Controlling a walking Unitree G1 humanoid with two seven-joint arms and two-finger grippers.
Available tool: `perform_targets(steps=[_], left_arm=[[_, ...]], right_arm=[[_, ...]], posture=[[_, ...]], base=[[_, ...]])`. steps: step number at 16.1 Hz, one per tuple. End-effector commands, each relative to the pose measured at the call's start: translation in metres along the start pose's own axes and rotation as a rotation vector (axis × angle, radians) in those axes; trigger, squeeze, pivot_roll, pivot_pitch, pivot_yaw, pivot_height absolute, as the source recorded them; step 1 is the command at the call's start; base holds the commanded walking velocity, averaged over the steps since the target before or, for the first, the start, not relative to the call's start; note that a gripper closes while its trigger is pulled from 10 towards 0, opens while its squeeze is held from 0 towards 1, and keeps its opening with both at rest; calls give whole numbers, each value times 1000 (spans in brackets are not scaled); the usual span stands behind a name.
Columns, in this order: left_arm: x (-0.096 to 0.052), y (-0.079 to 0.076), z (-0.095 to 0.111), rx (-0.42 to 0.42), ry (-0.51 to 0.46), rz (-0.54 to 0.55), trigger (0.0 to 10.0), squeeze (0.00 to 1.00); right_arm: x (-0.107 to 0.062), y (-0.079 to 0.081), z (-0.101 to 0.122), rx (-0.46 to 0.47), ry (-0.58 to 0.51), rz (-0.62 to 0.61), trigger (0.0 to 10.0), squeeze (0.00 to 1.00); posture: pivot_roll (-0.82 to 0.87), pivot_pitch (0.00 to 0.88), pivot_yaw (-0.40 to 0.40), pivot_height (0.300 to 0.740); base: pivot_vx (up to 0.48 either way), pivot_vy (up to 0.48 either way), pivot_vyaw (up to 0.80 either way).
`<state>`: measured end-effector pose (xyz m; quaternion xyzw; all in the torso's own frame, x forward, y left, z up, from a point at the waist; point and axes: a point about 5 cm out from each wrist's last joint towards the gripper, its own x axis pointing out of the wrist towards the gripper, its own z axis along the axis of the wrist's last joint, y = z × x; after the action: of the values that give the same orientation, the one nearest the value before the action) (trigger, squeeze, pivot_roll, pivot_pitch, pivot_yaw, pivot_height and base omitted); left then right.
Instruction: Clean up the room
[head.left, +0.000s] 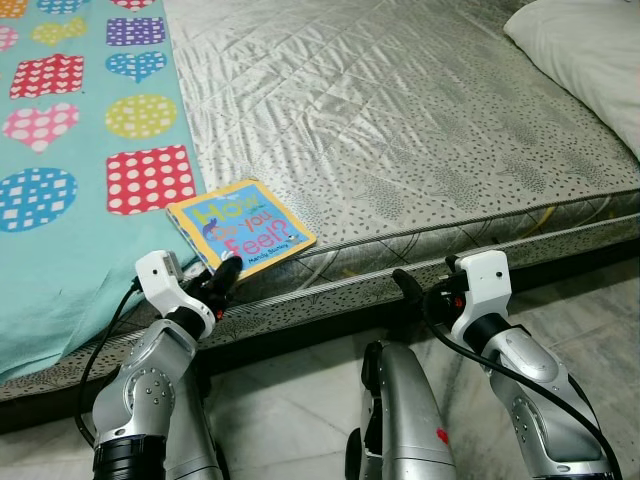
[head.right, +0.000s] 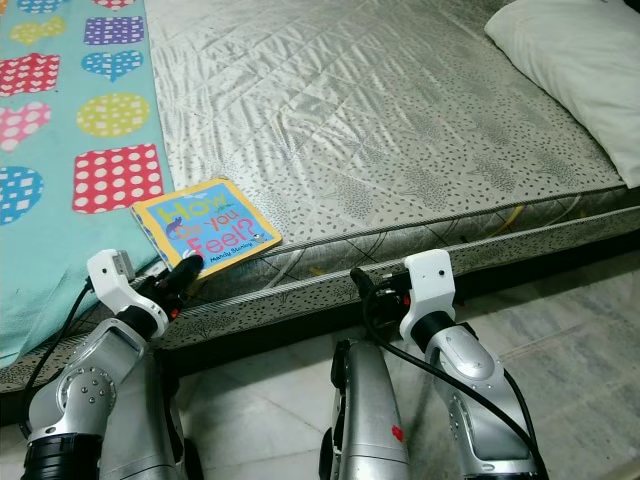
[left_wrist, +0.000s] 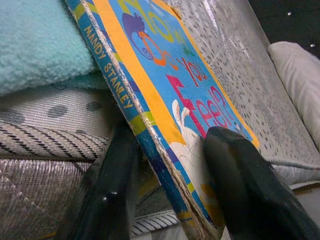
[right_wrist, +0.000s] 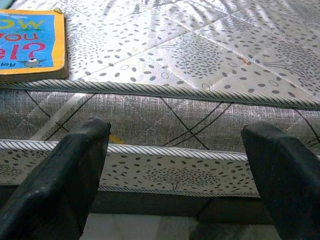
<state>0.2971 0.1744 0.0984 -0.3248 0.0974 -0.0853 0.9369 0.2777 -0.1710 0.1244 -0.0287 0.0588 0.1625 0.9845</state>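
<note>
A children's board book (head.left: 240, 228), blue with an orange border and the title "How Do You Feel?", lies flat at the near edge of the grey mattress (head.left: 420, 120). My left gripper (head.left: 222, 278) is at the book's near corner. In the left wrist view one black finger (left_wrist: 110, 200) sits under the book (left_wrist: 165, 85) and the other finger (left_wrist: 250, 195) presses on its cover, so the gripper is shut on the book. My right gripper (right_wrist: 175, 145) stands open in front of the mattress side, nothing between its fingers.
A teal blanket (head.left: 90, 130) with dotted coloured shapes covers the mattress's left part, just beside the book. A white pillow (head.left: 590, 50) lies at the far right. The mattress rests on a dark bed base above a pale tiled floor (head.left: 300, 400) where I stand.
</note>
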Motion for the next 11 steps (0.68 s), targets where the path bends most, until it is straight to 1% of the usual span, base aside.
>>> perform_targets(steps=[1,2,3,11], left_arm=[[2,-3,1,-17,-21,-34,0,0],[2,-5,2,-41,-31,-51,0,0],[1,-11,4,-131,-45,-119,0,0],[0,-13,0,-193,-27,-175,0,0]], right_arm=[[-2,-3,-3,-2,7,-20,10000,0],[-2,-3,-3,-2,7,-20,10000,0],[-1,-3,-3,-3,6,-21,10000,0],[1,-3,-2,-4,0,-22,10000,0]], posture=[[-118,132,-94,476],[-118,132,-94,476],[-119,131,-94,476],[-117,127,-93,476]], base=[[0,0,0],[0,0,0],[0,0,0],[0,0,0]])
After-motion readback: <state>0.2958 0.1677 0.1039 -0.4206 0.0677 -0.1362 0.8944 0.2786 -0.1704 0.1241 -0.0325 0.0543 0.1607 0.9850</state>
